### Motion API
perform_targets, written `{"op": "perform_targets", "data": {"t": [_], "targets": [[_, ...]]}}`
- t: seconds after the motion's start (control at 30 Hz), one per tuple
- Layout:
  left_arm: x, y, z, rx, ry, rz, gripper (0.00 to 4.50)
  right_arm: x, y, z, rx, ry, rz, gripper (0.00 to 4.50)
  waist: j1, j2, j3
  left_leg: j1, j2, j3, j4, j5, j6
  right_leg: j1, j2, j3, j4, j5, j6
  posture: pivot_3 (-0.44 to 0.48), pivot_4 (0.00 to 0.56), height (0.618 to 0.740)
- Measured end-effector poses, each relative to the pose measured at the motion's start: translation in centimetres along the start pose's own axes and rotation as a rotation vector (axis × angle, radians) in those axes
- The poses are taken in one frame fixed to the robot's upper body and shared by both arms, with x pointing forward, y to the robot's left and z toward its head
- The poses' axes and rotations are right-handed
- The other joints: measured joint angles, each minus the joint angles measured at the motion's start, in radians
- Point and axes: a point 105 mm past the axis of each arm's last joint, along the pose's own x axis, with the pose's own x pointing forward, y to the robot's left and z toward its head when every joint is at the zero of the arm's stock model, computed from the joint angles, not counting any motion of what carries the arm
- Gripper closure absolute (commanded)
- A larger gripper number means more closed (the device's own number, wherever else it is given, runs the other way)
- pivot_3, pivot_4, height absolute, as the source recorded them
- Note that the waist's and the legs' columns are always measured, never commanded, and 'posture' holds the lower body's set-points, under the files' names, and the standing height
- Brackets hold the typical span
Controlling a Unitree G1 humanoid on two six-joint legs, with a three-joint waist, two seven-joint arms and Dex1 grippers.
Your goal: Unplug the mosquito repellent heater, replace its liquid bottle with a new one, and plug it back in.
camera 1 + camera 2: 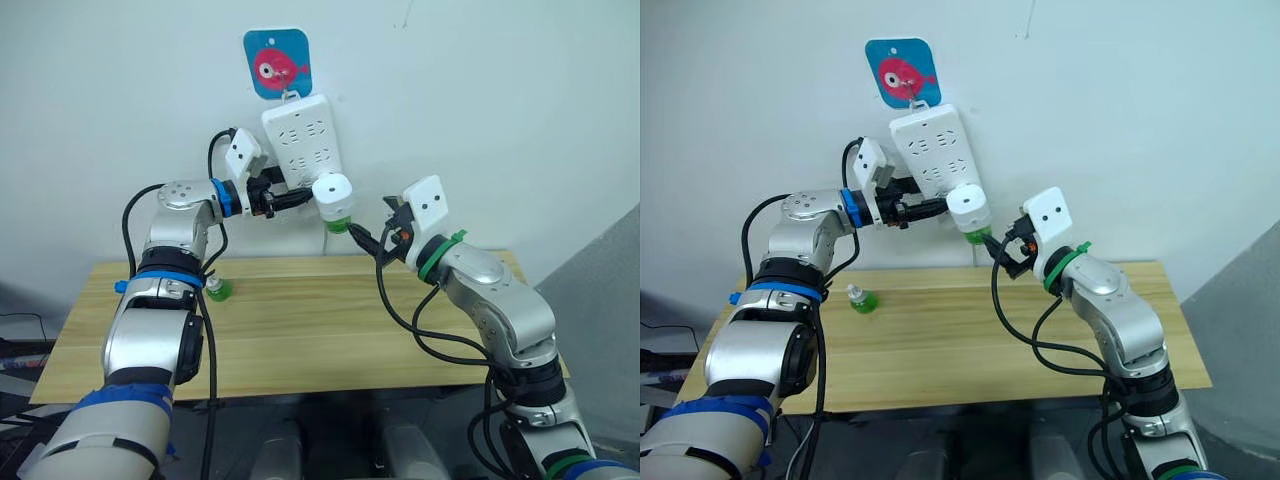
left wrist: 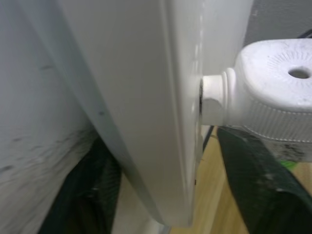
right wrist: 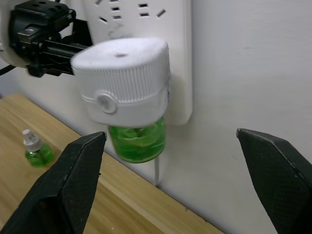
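Fingers of the right gripper stand spread wide apart, holding nothing, one black finger to each side of the small white rounded plastic mosquito repellent heater and short of it. The heater is plugged into the lower end of the long white multi-socket power strip, which hangs on the pale wall from a blue square hook plate with a pink fish on it. A green translucent liquid bottle sits screwed into the underside of the heater.

The left gripper reaches in from the other side at the strip's lower part. In the left wrist view its two dark fingers straddle the strip's edge, one behind the strip against the wall and one in front just below the heater, so they are parted; whether they press on the strip cannot be told.

The left wrist view shows the heater's round plug neck meeting the strip's face and the round vent hole on top. The right wrist view shows a round button on the heater's ribbed side and, far off on the light wooden tabletop, a second small green bottle with a white cap. The head views place that spare bottle near the left arm, well apart from the heater.
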Motion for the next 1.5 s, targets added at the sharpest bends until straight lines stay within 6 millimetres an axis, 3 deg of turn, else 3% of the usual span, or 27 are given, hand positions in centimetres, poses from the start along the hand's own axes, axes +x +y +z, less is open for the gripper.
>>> {"op": "perform_targets", "data": {"t": [0.07,0.33,0.57,0.73,0.87,0.9,1.1,1.3,1.47,1.5], "targets": [[-0.2,0.0,0.2,-0.019,-0.014,-0.009,3.1,0.1,0.0,0.0,-0.001,-0.003,-0.007,0.0,-0.002,0.0,0.0,0.0,-0.001,-0.001,0.0,0.0,0.0,0.0,0.0,0.0,0.0,0.0,0.0,-0.133,0.199,0.74],[-0.3,0.0,0.3,-0.043,-0.016,-0.005,3.11,0.9,2.7,0.5,-0.022,-0.053,0.055,0.0,-0.003,0.0,0.0,0.0,-0.001,-0.005,0.001,0.0,0.0,0.001,0.0,-0.001,0.0,0.0,0.0,-0.13,0.2,0.74],[-0.2,0.0,0.3,-0.041,-0.016,-0.006,3.11,3.7,2.3,2.5,-0.032,-0.116,-0.034,0.0,-0.003,0.0,0.0,0.0,-0.001,-0.007,0.001,0.0,0.0,0.001,0.0,-0.002,0.0,0.0,0.0,-0.118,0.202,0.74],[-0.3,-0.1,0.3,-0.033,-0.018,-0.004,3.11,4.6,2.4,2.0,-0.02,-0.109,-0.051,0.0,-0.003,0.0,0.001,0.0,-0.001,-0.008,0.0,0.0,0.0,0.0,-0.001,-0.002,0.0,0.0,0.0,-0.104,0.203,0.74],[-0.3,0.0,0.3,-0.034,-0.018,0.003,3.11,4.7,2.4,1.9,-0.024,-0.115,-0.045,1.34,-0.003,0.0,0.001,0.0,-0.001,-0.008,0.0,0.0,0.0,0.0,-0.001,-0.002,0.0,0.0,0.0,-0.101,0.201,0.74],[-0.3,0.0,0.2,-0.034,-0.018,0.007,3.11,4.7,2.5,1.9,-0.025,-0.115,-0.041,1.55,-0.003,0.0,0.001,0.0,-0.001,-0.008,0.0,0.0,0.0,0.0,-0.001,-0.002,0.0,0.0,0.0,-0.101,0.2,0.74],[-0.2,-0.1,0.3,-0.028,-0.018,0.004,3.11,4.3,2.1,1.8,-0.033,-0.112,-0.042,1.55,-0.002,0.0,0.001,-0.001,-0.002,-0.009,0.0,0.0,0.0,0.0,-0.001,-0.003,0.0,0.0,0.0,-0.099,0.197,0.74],[-0.6,0.2,0.2,-0.028,-0.01,0.024,3.11,1.0,2.1,2.0,-0.018,-0.114,0.016,1.55,-0.004,0.001,0.001,-0.001,-0.002,-0.009,0.001,0.0,0.0,0.0,-0.002,-0.003,0.0,0.0,0.0,-0.096,0.195,0.74],[-0.9,0.6,-0.2,-0.036,-0.003,0.054,3.11,-0.1,3.5,2.7,-0.008,-0.113,0.113,1.55,-0.006,0.001,0.001,0.004,0.001,-0.011,0.001,0.002,0.001,0.004,0.0,-0.004,0.001,0.001,-0.001,-0.092,0.187,0.74],[-0.9,0.6,-0.2,-0.037,-0.003,0.055,2.76,-0.1,3.5,2.6,-0.01,-0.11,0.116,1.55,-0.006,0.001,0.001,0.004,0.001,-0.011,0.001,0.002,0.001,0.004,0.0,-0.005,0.001,0.001,-0.001,-0.09,0.188,0.74]]}}
